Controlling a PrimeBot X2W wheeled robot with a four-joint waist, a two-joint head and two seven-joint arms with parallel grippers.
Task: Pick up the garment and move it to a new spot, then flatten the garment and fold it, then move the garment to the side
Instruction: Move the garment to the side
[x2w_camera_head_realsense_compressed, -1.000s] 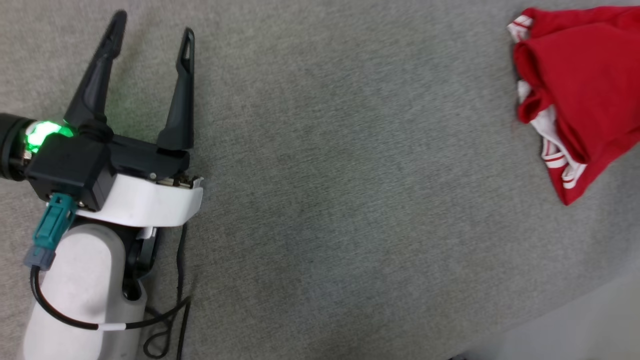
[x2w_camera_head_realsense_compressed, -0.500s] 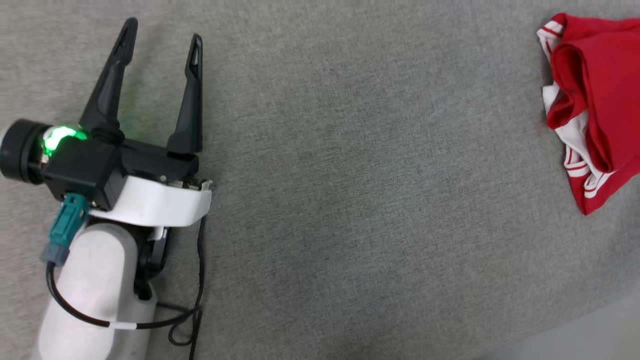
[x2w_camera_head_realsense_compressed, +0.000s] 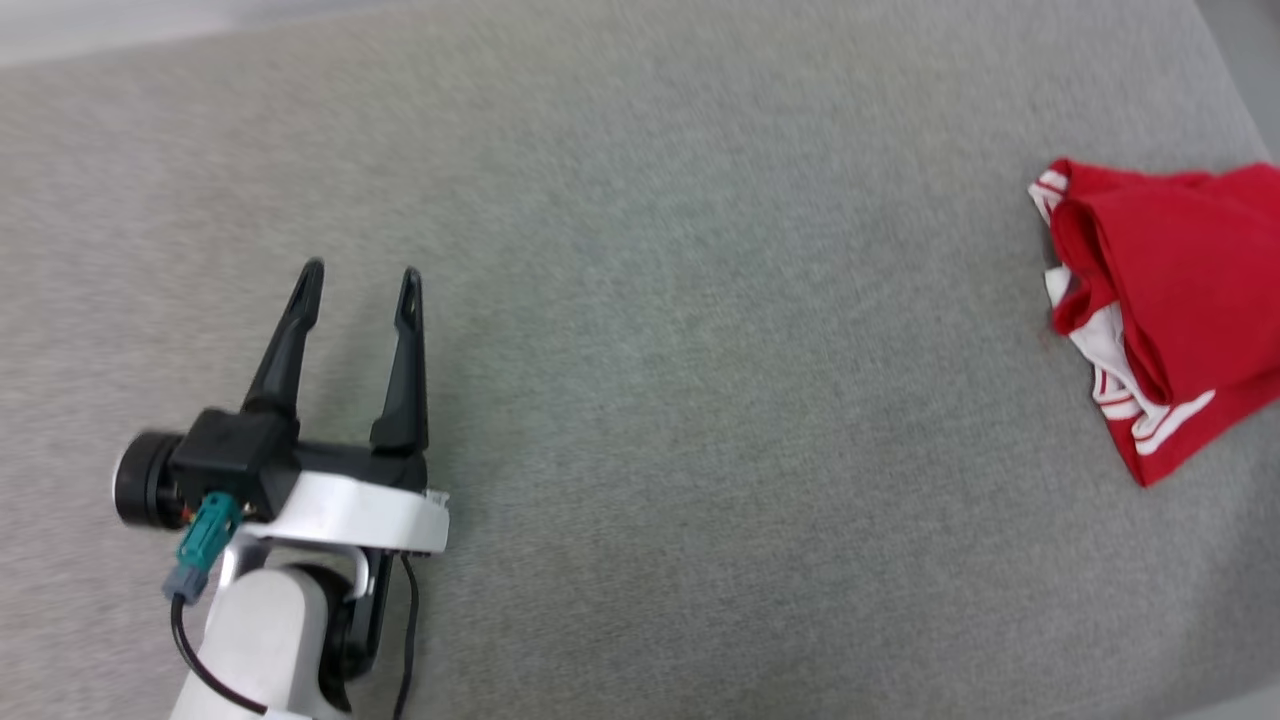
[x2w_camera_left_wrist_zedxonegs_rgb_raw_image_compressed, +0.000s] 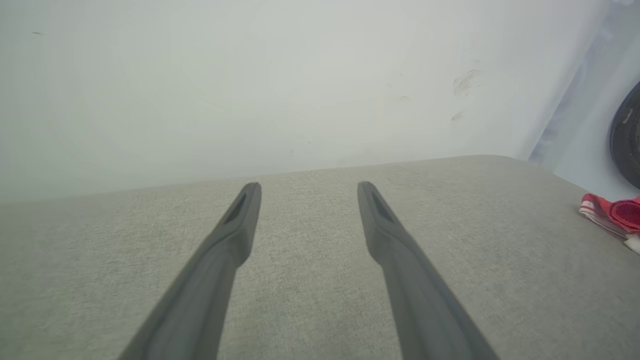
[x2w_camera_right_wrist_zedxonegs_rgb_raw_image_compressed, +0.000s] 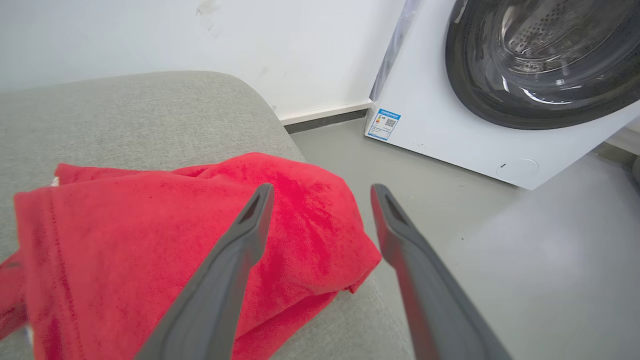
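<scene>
Garment (x2w_camera_head_realsense_compressed: 1170, 290) is found loosely folded at the right end of the grey fabric counter (x2w_camera_head_realsense_compressed: 700, 400), close to its rounded corner, with white striped trim shown at the near edge. Left pincer (x2w_camera_head_realsense_compressed: 361, 272) is held spread and empty over bare counter, well apart from the garment. Right pincer (x2w_camera_right_wrist_zedxonegs_rgb_raw_image_compressed: 323, 189) is also spread, poised at the garment's outer edge; contact cannot be told. A washer (x2w_camera_right_wrist_zedxonegs_rgb_raw_image_compressed: 450, 125) is seen on the floor (x2w_camera_right_wrist_zedxonegs_rgb_raw_image_compressed: 500, 240) beyond.

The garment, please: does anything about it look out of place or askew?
Yes. The garment lies folded a little unevenly at the right edge of the cushion, with white trim sticking out beneath the red folds.
</scene>
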